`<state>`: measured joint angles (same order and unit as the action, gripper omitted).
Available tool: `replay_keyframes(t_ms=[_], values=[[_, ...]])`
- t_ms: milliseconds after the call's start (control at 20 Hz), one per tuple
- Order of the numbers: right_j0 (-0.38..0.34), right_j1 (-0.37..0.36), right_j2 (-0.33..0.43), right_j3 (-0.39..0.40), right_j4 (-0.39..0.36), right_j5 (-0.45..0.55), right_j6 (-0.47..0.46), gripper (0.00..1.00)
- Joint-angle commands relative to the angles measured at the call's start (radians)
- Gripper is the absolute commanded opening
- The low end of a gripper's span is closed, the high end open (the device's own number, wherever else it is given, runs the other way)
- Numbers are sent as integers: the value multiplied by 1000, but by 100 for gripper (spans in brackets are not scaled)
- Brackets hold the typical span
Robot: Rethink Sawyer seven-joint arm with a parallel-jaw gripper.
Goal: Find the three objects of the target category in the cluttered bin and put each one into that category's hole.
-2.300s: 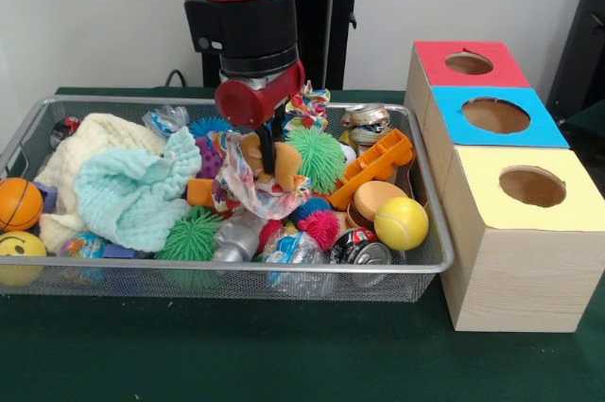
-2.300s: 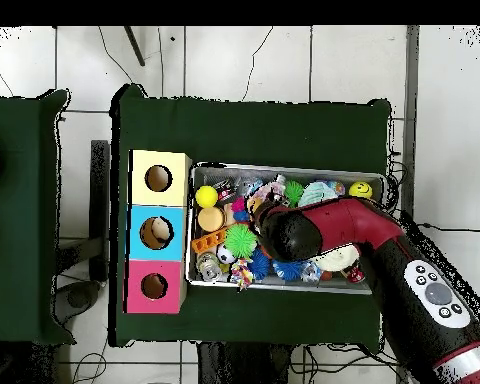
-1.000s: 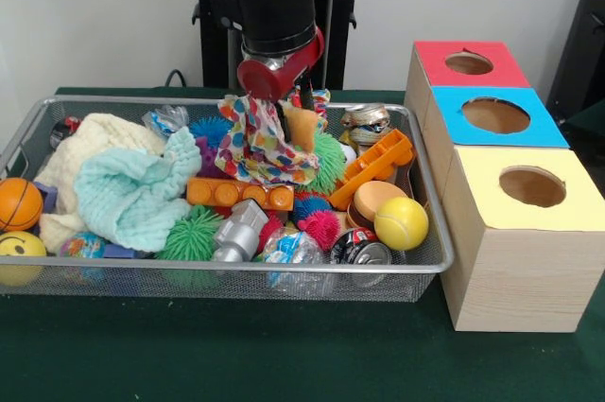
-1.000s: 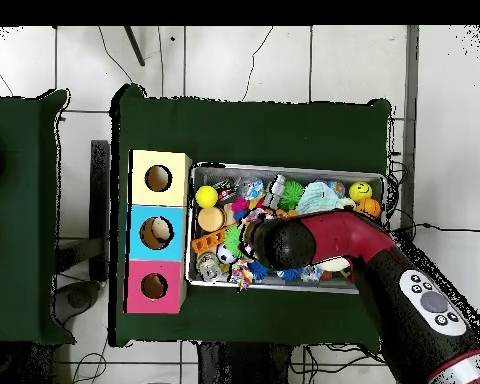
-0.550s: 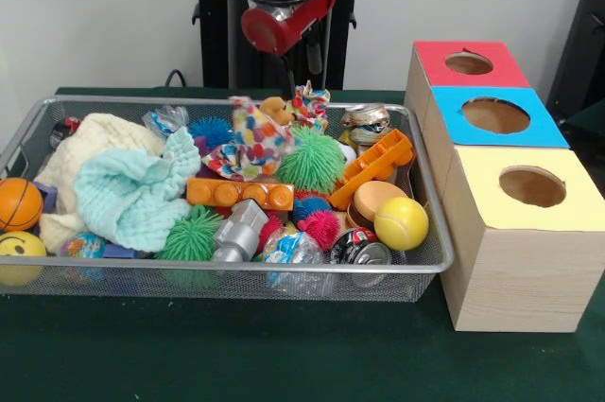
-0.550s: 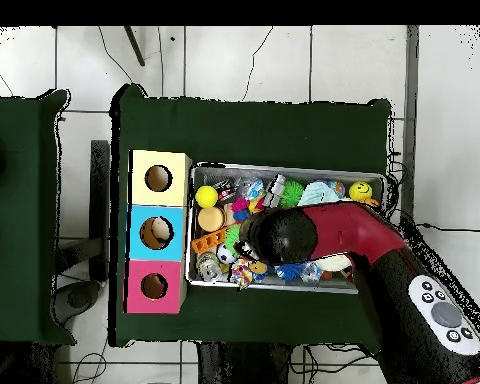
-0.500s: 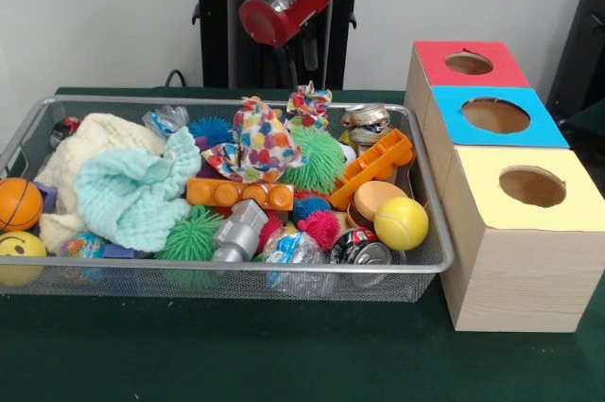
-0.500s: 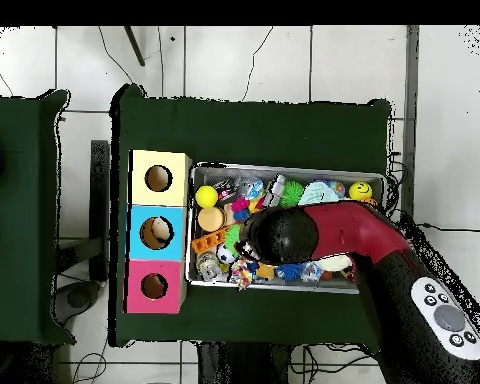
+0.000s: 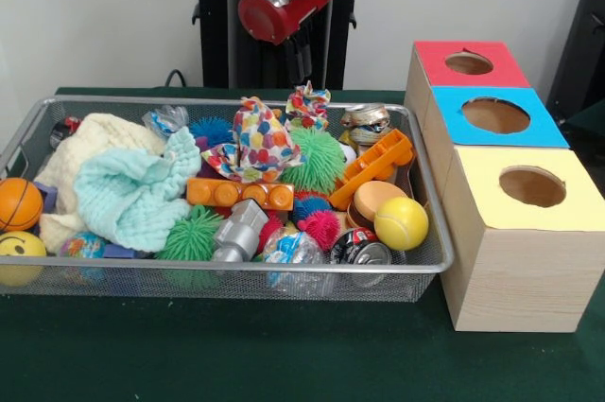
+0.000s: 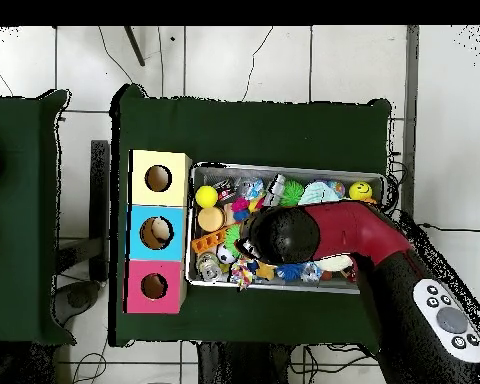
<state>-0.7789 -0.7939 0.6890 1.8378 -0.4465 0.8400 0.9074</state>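
Gripper (image 9: 301, 61) hangs empty above the bin's (image 9: 430, 232) far rim in the front view; its dark fingers blend into the black pedestal behind, so you cannot tell whether they are spread or pressed together. Below it the dotted cloth (image 9: 253, 142) lies draped over the green spiky ball (image 9: 317, 161) and the orange block (image 9: 239, 194). Which category is wanted you cannot read here; the red (image 9: 469, 63), blue (image 9: 495, 115) and yellow (image 9: 532, 186) holes stand just beside the bin. If you grab again, the loose cloth may slip out or drag neighbours along.

From overhead the arm (image 10: 329, 235) covers the bin's middle, hiding the gripper and the cloth. The yellow ball (image 10: 206, 196) and the smiley ball (image 10: 360, 190) read clearly.
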Motion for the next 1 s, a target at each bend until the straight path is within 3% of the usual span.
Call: replay_keyframes(t_ms=[50, 200, 550, 800, 1000], values=[[7, 29, -42, 29, -49, -39, 63, 0], [3, 16, -58, 36, -54, -17, 65, 0], [2, 7, -63, -1, -170, 24, -64, 0], [-31, 9, -76, 15, -224, 21, -93, 0], [-40, 23, -88, 21, -249, -3, -62, 0]])
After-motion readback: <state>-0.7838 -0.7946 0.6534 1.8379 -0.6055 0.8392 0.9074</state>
